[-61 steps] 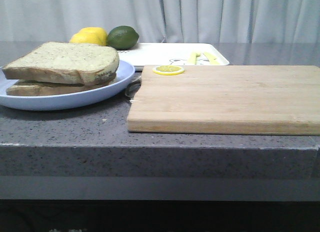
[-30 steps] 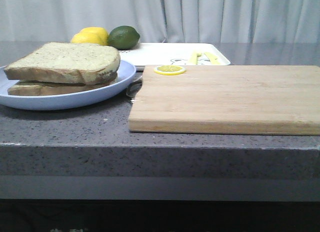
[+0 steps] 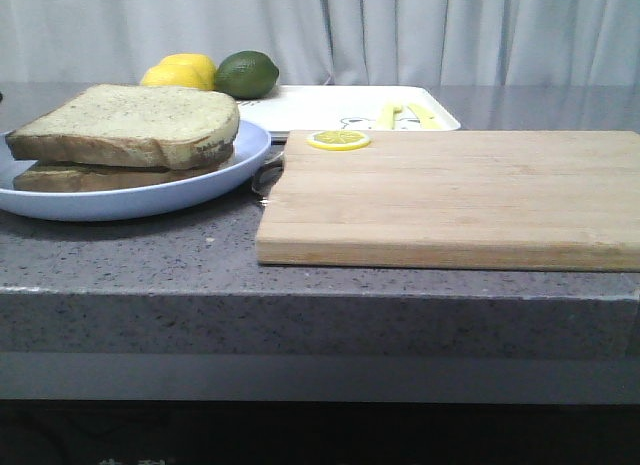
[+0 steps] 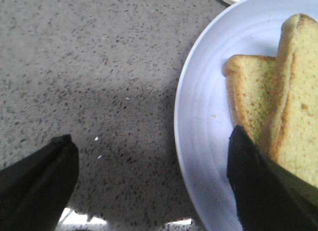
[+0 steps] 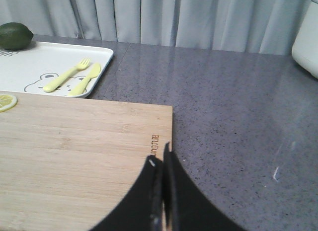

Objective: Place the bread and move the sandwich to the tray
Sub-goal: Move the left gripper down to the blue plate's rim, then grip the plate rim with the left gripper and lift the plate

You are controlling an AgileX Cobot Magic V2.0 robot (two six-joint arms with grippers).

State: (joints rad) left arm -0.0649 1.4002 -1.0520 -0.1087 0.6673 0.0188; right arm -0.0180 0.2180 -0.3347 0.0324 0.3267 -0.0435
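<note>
The sandwich (image 3: pixel 120 150) sits on a round pale blue plate (image 3: pixel 130 200) at the left of the counter. Its top slice of bread (image 3: pixel 130 120) lies flat on a lower slice, slightly offset; no egg shows between them. In the left wrist view my left gripper (image 4: pixel 151 139) is open and straddles the plate's rim (image 4: pixel 198 116). One finger (image 4: pixel 39 181) hangs over the counter and the other reaches the edge of the bread (image 4: pixel 298 102). The white tray (image 3: pixel 330 105) lies at the back. My right gripper (image 5: pixel 161 156) is shut and empty, over a corner of the cutting board (image 5: pixel 74 141).
A light wooden cutting board (image 3: pixel 450 195) fills the right front, with a lemon slice (image 3: pixel 338 140) on its far corner. Two lemons (image 3: pixel 180 73) and an avocado (image 3: pixel 246 73) sit behind the plate. On the tray lie a yellow fork (image 5: pixel 64 77) and knife. A white appliance (image 5: pixel 305 37) stands at far right.
</note>
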